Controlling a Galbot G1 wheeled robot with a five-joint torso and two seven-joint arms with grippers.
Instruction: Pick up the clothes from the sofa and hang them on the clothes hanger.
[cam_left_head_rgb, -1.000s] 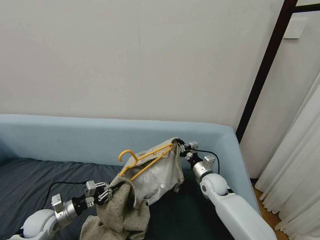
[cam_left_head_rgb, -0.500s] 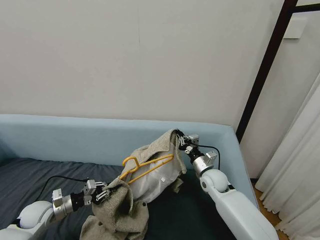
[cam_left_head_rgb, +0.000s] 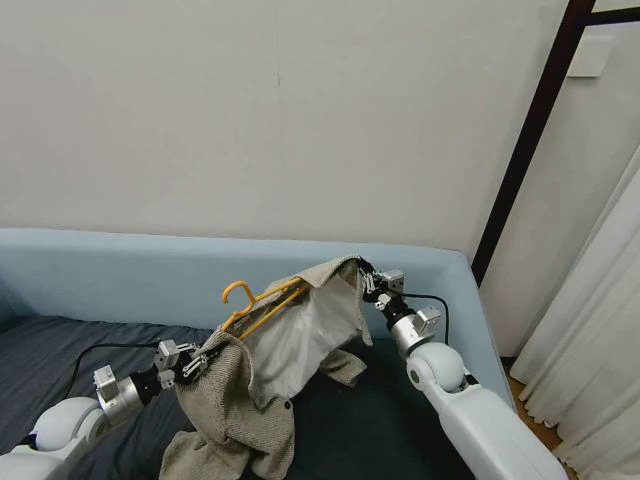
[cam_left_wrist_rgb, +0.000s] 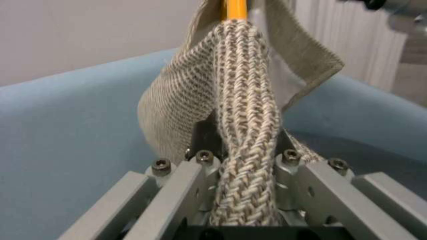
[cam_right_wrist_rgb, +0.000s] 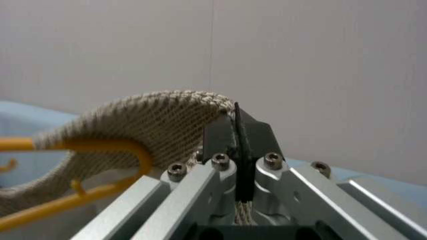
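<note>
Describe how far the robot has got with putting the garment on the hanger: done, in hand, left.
Done: the garment is mostly lifted off the sofa, with the yellow hanger inside it and its hook poking out. In hand: the left claw and right claw are both shut on the knit, stretching it between them. Left: its lower end lies bunched on the sofa, not draped squarely.

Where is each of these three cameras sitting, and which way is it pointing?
Head: on the robot's head, looking down at the sofa; both arms, left pincer and right pincer gripping the knitted garment.
Left wrist: behind the left pincer, looking along it at the garment.
Right wrist: behind the right pincer, likewise.
All share the garment and yellow hanger.
</note>
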